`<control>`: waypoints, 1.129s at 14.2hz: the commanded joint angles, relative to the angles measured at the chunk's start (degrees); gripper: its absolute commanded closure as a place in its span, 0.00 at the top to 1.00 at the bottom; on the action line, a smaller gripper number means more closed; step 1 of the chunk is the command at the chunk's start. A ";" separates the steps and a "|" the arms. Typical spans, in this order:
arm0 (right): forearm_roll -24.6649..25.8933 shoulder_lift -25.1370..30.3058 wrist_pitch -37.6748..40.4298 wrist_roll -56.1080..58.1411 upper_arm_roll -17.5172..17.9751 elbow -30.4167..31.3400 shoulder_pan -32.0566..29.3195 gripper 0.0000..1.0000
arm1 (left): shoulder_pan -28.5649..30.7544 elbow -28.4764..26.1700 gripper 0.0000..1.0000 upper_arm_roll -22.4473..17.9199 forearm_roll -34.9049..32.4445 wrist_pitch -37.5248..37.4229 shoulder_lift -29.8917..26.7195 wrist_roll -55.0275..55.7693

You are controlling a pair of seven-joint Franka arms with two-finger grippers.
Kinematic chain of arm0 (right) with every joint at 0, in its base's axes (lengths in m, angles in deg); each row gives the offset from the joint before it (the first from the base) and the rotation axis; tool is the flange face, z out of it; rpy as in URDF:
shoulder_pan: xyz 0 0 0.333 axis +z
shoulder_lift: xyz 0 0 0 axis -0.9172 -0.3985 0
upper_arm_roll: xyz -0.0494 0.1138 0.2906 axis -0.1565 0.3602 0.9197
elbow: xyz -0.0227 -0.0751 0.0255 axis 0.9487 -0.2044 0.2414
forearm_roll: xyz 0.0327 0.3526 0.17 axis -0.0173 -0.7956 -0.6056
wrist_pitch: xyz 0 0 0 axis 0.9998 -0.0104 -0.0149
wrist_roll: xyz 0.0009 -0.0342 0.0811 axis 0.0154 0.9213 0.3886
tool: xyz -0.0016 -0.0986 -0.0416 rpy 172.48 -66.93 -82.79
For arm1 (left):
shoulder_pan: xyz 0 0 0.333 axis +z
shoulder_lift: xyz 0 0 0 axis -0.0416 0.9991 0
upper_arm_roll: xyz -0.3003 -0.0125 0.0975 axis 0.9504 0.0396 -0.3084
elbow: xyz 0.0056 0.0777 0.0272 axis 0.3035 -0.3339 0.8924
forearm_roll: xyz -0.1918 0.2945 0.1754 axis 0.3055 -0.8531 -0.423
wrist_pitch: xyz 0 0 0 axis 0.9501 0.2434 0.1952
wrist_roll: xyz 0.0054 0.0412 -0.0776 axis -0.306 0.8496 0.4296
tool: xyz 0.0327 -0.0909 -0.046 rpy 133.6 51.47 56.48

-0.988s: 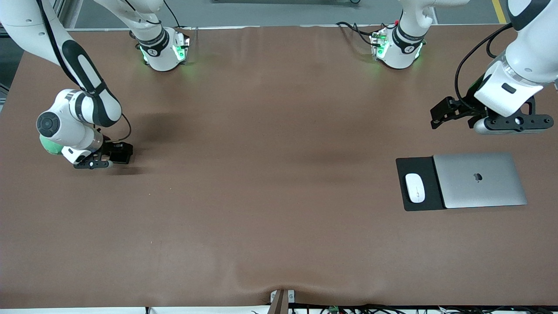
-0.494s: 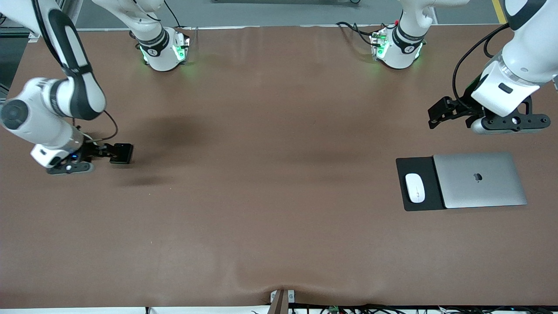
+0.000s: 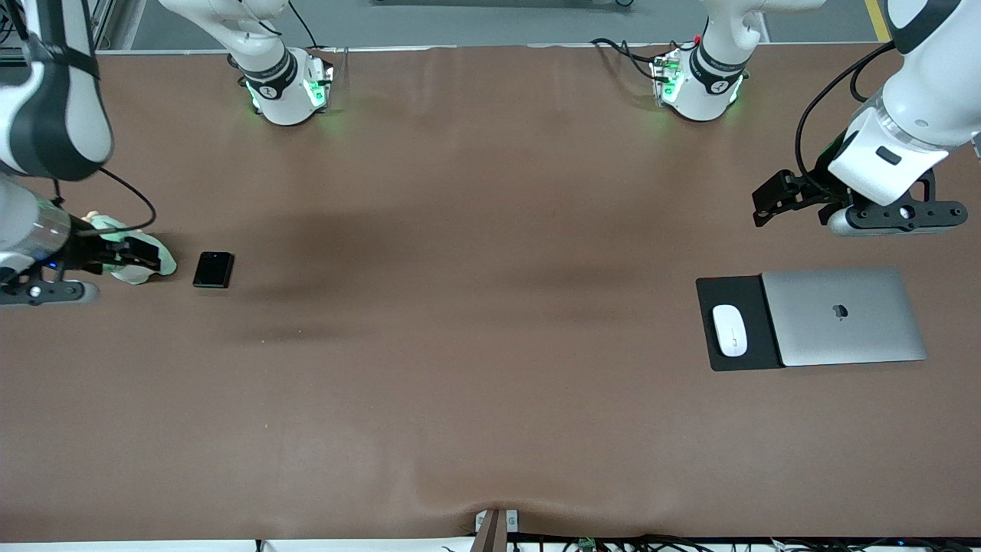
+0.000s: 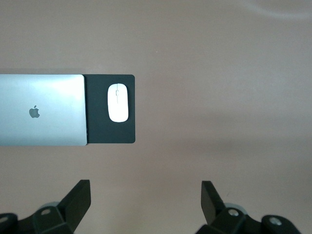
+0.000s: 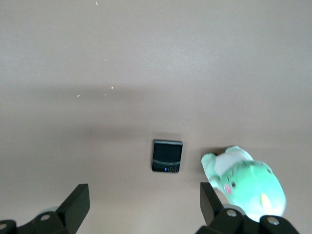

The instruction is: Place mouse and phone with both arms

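Phone (image 3: 213, 270) lies flat beside green plush toy (image 3: 136, 259); mouse (image 3: 730, 330) on black mat (image 3: 724, 360) by laptop (image 3: 843, 316). Right gripper (image 3: 132, 255) and left gripper (image 3: 774, 201) wide, empty. I'd lift both straight up, clear of everything.

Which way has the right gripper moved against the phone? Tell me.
Yes. The right gripper has drawn back from the phone toward the right arm's end of the table, open and empty; the phone lies where it was.

Robot lab: two white arms (image 3: 904, 115) bolted to a brown-covered table (image 3: 475, 345), cables (image 3: 613, 544) along the near edge.
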 commanded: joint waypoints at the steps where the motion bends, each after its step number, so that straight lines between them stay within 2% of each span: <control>1: 0.38 -0.82 5.45 -1.22 -0.01 -6.39 0.24 1.00 | -0.06 1.29 1.00 0.13 0.19 -0.57 0.67 0.90; 10: -0.14 4.63 9.59 -1.22 0.16 -8.24 0.68 1.00 | 0.02 1.29 1.00 0.13 0.19 -0.57 0.67 0.90; 13: -4.53 4.28 12.31 -1.40 -0.27 -12.36 0.33 1.00 | 0.02 1.29 1.00 0.13 0.19 -0.57 0.67 0.90; 16: -5.67 3.93 11.88 -1.31 -0.45 -12.11 -0.20 1.00 | 0.02 1.29 1.00 0.13 0.19 -0.57 0.67 0.90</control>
